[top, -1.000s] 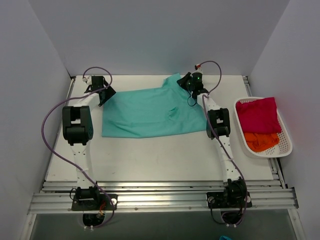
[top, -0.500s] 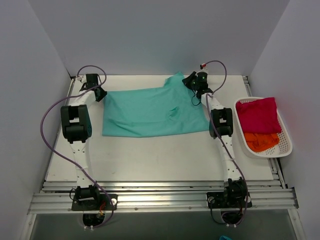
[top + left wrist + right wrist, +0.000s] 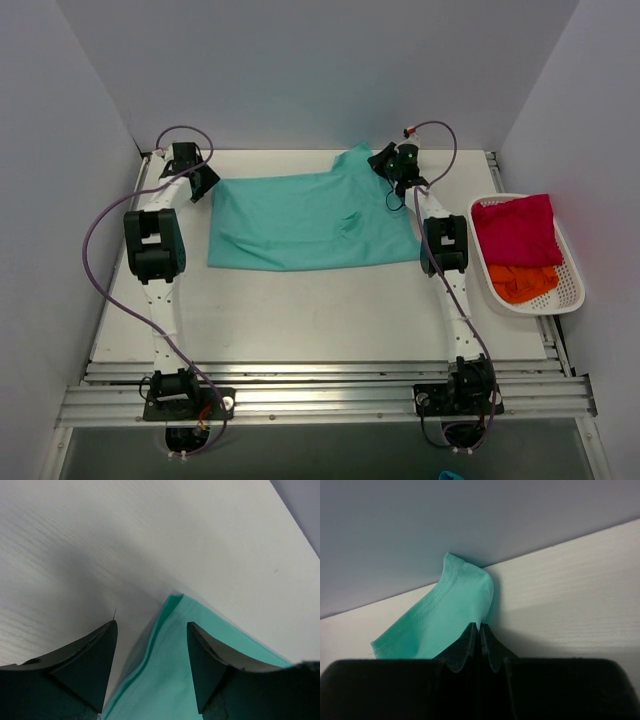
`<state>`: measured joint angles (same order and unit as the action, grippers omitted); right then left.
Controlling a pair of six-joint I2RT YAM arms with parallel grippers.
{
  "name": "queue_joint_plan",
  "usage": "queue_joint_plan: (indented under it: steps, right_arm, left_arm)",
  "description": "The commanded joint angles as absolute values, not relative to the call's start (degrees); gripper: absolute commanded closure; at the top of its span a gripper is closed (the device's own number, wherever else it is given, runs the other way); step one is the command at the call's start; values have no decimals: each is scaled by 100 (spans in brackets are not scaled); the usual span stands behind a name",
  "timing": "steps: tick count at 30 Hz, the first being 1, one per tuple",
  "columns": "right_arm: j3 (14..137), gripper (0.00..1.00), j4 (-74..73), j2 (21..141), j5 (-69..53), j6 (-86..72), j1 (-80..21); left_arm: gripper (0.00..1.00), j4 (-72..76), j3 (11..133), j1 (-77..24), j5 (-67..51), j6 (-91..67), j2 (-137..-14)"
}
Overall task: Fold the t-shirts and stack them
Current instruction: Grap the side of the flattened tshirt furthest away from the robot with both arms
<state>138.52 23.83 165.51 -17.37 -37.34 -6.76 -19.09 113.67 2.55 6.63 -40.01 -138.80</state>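
Top view only gives the layout: teal t-shirt [image 3: 310, 220] spread flat on the table [image 3: 300, 310], upper middle of frame, crimson-pink one [image 3: 515, 228] and orange one [image 3: 523, 283] in the basket [image 3: 575, 290] at right. Wrist cams settle the grips: right gripper [image 3: 480, 627] pinched onto a teal hem, left gripper [image 3: 151, 627] spread wide, straddling the shirt's corner.

- Three t-shirts: one teal t-shirt [image 3: 310, 220], one crimson-pink t-shirt [image 3: 515, 228], one orange t-shirt [image 3: 522, 283].
- One white mesh basket [image 3: 572, 275], with two of the three shirts inside.
- One table [image 3: 300, 310].
- Two arms: left arm [image 3: 152, 245], right arm [image 3: 443, 245].
- Two grippers: left gripper [image 3: 203, 184], right gripper [image 3: 380, 160].
- Two purple cables: left cable [image 3: 86, 250], right cable [image 3: 438, 125].
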Motion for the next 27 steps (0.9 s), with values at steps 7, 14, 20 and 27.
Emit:
queue_joint_plan:
  steps: [7,14,20,27]
  right_arm:
    - [13729,100,2118,16312,-1705,-3542,-685]
    - [13720,100,2101,16313,-1679,-3507,-659]
    - [13711,100,2153,16356,-1687,-3516,-642]
    - [13702,100,2416,16444,-1749,-3542,-642]
  left_arm:
    - [32,-1881,12243,229,317,-4087,-14440]
    - [41,-2241,12928,123,202,-4157,-15002]
    - [80,-2294,12929,105,246,-4157,-15012]
    - [98,-2285,12938,105,352,-4157,-15003]
